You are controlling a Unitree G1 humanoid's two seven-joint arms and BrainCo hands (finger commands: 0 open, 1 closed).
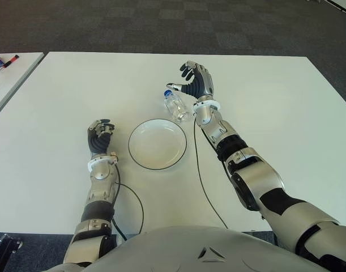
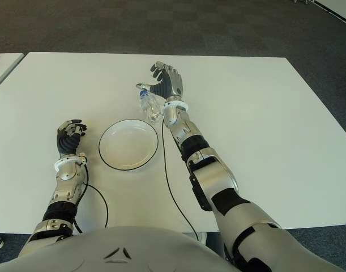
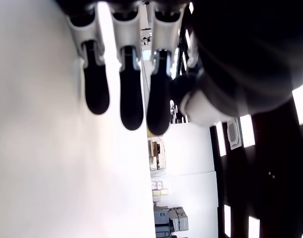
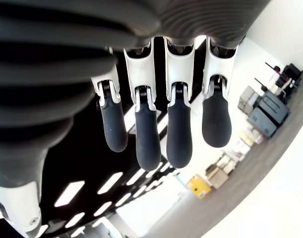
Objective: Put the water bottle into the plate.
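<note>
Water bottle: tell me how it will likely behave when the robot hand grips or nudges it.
The water bottle lies on its side on the table, so a nudge would probably roll it. Its clear, smooth plastic may slip or dent under a grip. The right robot hand is open beside it; the plate sits close by.

Head stereo pair overlooking table point(image 1: 286, 96), wrist cameras close on fingers point(image 4: 146, 139)

My white table point(image 1: 286, 119) carries a round plate point(image 1: 157, 144) at frame centre and a water bottle point(image 1: 176, 106) lying just above it.
</note>
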